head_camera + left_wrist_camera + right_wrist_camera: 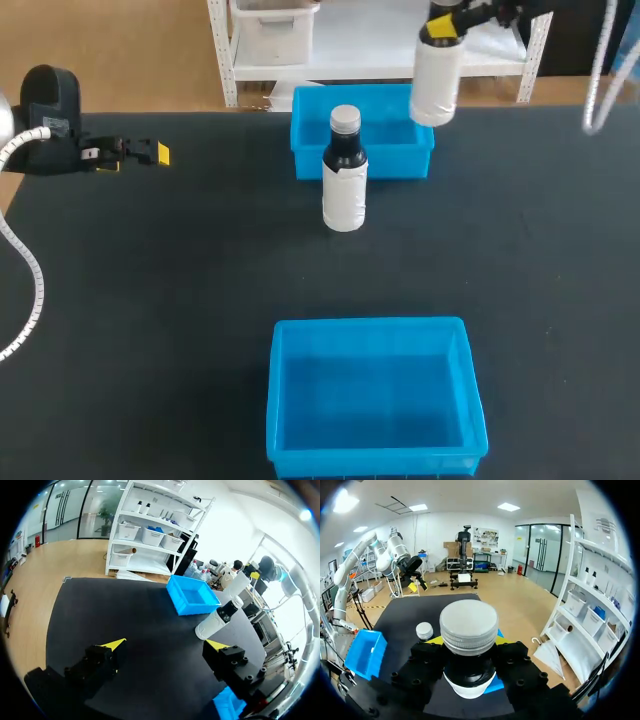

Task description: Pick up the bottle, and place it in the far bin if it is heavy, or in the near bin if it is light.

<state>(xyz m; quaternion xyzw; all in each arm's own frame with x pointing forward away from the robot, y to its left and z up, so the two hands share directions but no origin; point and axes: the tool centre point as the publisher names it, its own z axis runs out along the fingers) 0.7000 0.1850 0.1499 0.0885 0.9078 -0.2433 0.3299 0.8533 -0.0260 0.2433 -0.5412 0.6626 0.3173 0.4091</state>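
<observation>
The left gripper [166, 644] hangs over the black table [100, 610], fingers wide apart. Ahead sits a blue bin [192, 595], with a bottle [212, 625] standing beside it. Beyond, the right gripper [254, 574] holds a second bottle [239, 584] aloft. A second bin [227, 705] shows its corner beside one finger.

In the head view, the right gripper [441, 22] is cropped at 1 o'clock and so is the held bottle's [437, 85] cap. That bottle covers the far bin's [312, 125] 2 o'clock corner. The near bin's [278, 400] 6 o'clock wall is cut off.
</observation>
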